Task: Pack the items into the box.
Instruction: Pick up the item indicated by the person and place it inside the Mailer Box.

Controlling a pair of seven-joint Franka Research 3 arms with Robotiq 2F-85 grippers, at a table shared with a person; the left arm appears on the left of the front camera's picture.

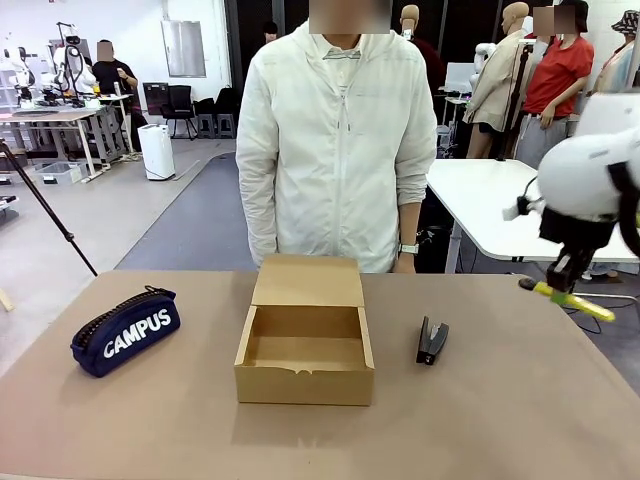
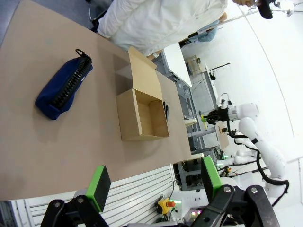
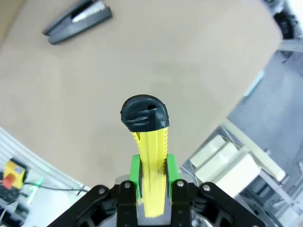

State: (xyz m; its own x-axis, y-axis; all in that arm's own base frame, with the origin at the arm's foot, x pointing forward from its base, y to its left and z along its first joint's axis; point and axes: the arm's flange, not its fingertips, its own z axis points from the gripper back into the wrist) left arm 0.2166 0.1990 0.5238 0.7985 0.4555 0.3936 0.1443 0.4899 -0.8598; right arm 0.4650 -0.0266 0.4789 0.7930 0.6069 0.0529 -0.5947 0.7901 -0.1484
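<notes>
The brown cardboard box (image 1: pixel 305 378) stands open mid-table, its lid flap (image 1: pixel 308 281) tipped back toward the person. Left of it lies the navy CAMPUS pencil case (image 1: pixel 125 332) (image 2: pixel 64 88). A black stapler (image 1: pixel 432 341) (image 3: pixel 78 21) rests right of the box. My right gripper (image 1: pixel 562 275) (image 3: pixel 152 172) hangs high above the table's right edge, shut on the yellow-and-black utility knife (image 1: pixel 570 298) (image 3: pixel 147 135). My left gripper (image 2: pixel 154 184) is open and holds nothing, well back from the box (image 2: pixel 142 113).
A person in a white jacket (image 1: pixel 335 150) stands at the far side, just behind the box. The brown table (image 1: pixel 520 420) has bare room in front of and right of the stapler. A white table (image 1: pixel 480 205) stands beyond at the right.
</notes>
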